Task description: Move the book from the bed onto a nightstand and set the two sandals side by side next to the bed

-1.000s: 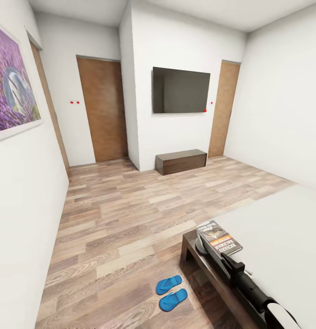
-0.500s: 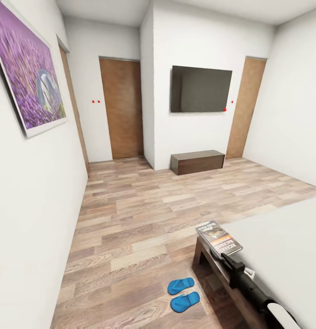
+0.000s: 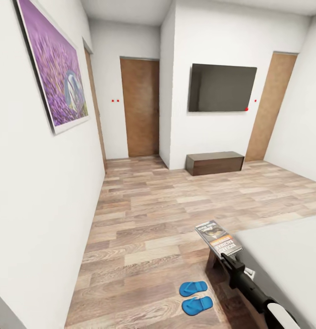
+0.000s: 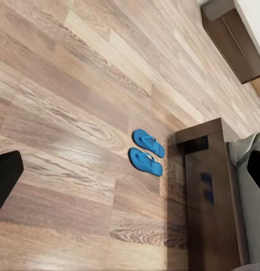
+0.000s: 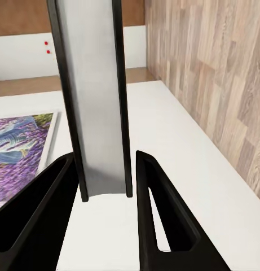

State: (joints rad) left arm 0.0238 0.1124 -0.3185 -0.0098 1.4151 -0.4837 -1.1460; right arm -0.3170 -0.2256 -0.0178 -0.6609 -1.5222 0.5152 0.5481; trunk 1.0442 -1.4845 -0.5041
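Note:
The book (image 3: 218, 237), pale grey with an orange band, hangs above the foot corner of the bed (image 3: 286, 256), and my right gripper (image 3: 227, 257) is shut on it. In the right wrist view the book (image 5: 98, 96) stands edge-on, clamped between both black fingers (image 5: 158, 214). The two blue sandals (image 3: 193, 288) (image 3: 197, 305) lie side by side on the wood floor beside the bed's dark frame. The left wrist view looks down on the sandals (image 4: 148, 142) (image 4: 145, 161); my left gripper (image 4: 131, 172) is open high above them, holding nothing.
A white wall with a purple painting (image 3: 55, 68) runs close on the left. A low dark bench (image 3: 215, 163) sits under a wall TV (image 3: 222, 88), with wooden doors (image 3: 140, 107) (image 3: 270, 107) on either side. Wood-plank floor (image 3: 149, 219) stretches between them.
The whole head view has swung left, so walls, doors, bed and sandals sit further right in the picture. The book and right arm keep their place in the view.

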